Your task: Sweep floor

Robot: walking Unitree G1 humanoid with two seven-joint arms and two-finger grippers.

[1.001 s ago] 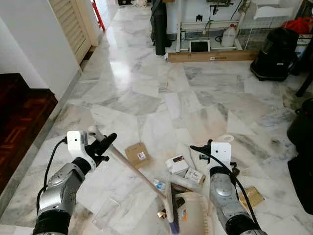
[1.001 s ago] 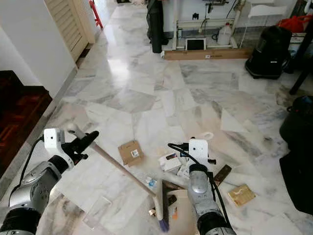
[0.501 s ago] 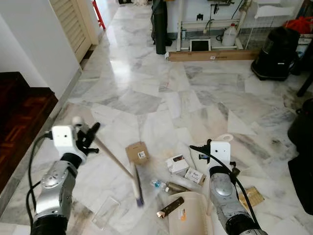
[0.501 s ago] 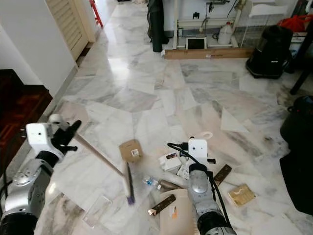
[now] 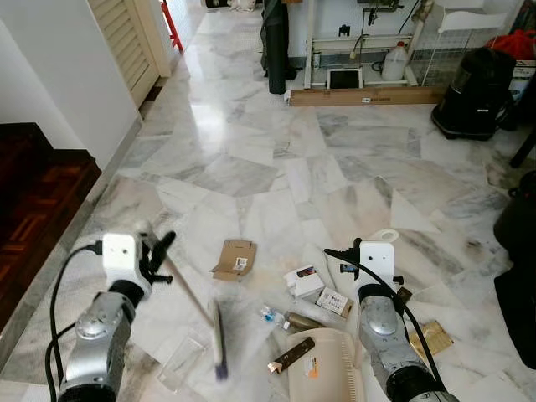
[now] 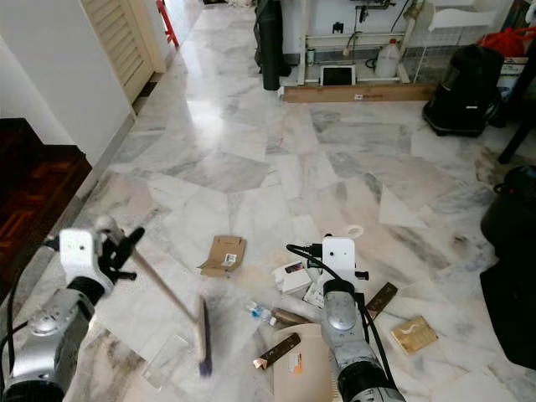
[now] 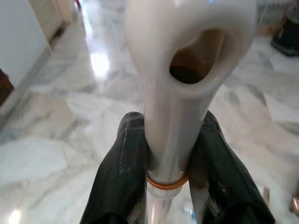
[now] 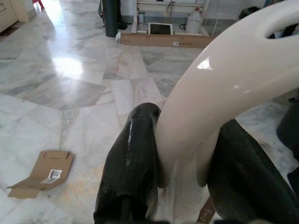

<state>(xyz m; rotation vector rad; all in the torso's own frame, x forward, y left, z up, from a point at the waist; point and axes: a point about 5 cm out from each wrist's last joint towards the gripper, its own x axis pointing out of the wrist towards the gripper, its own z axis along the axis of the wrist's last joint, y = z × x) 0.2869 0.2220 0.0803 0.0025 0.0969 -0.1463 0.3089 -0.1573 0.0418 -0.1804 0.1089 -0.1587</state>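
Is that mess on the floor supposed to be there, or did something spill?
Litter is strewn over the marble floor: a flattened cardboard box, small cartons and a brown wrapper, scattered around the cream dustpan, with the wrapper lying partly in it.

— Floor condition?
— Polished marble floor (image 5: pixel 251 159), grey and white in irregular slabs, with a bright patch of reflected light (image 5: pixel 203 117) near the far left.

— Left side of the room?
— A white wall (image 5: pixel 59 75) with a grey skirting strip (image 5: pixel 79 222) along its base. Beside it, dark red wooden flooring (image 5: pixel 33 209). Further back, a cream louvred door (image 5: pixel 126 38).

— Far end?
— A white metal frame (image 5: pixel 352 42) against the wall, a long brown plank (image 5: pixel 360 97) lying on the floor before it, and a dark upright column (image 5: pixel 276 46) to its left.

— Right side?
— A black rounded bin (image 5: pixel 476 92).
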